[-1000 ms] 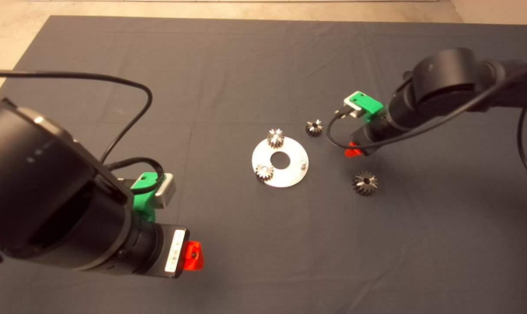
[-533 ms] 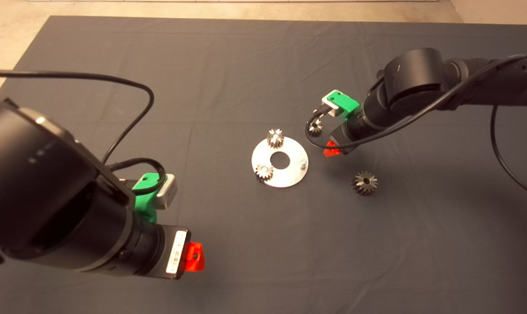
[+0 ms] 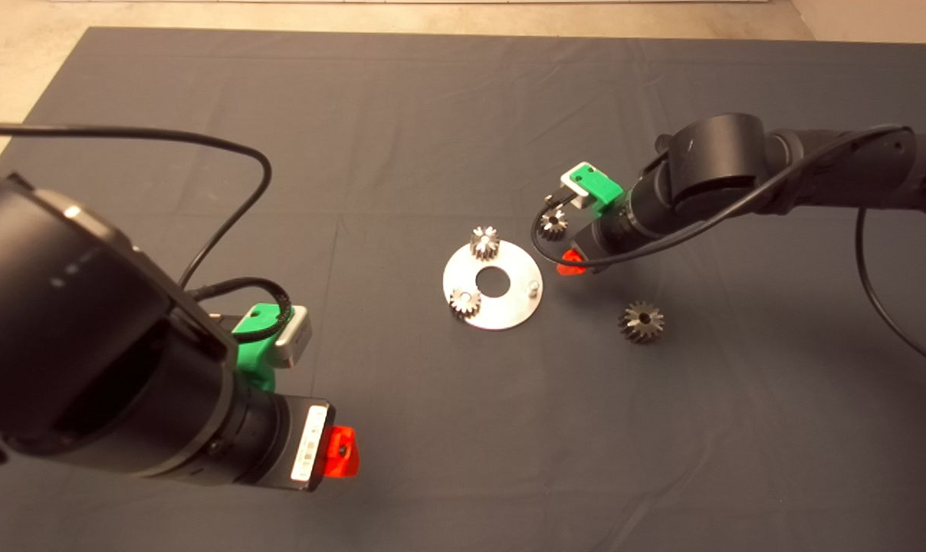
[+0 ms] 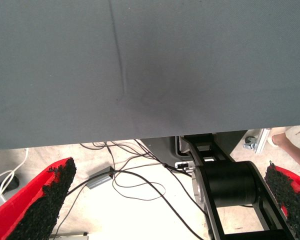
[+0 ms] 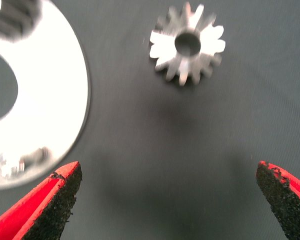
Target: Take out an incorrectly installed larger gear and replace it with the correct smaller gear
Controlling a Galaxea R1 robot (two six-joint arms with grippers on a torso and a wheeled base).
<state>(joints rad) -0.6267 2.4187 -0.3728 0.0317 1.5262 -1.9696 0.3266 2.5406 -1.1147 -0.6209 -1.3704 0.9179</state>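
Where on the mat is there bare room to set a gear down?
Bare: the far mat beyond the plate, and the near stretch below the larger gear. Crowded: around the plate, with two pinions on it, the loose smaller gear and the open right gripper beside it. Left gripper parks near-left.

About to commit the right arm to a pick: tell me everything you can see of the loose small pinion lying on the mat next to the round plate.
The smaller gear is a bright steel pinion with about a dozen straight teeth and a round centre hole. It lies flat on the dark mat, bore up, just off the silver plate and apart from its rim. Nothing touches it but the mat. The right gripper hangs close beside it, fingers wide open, not around it.
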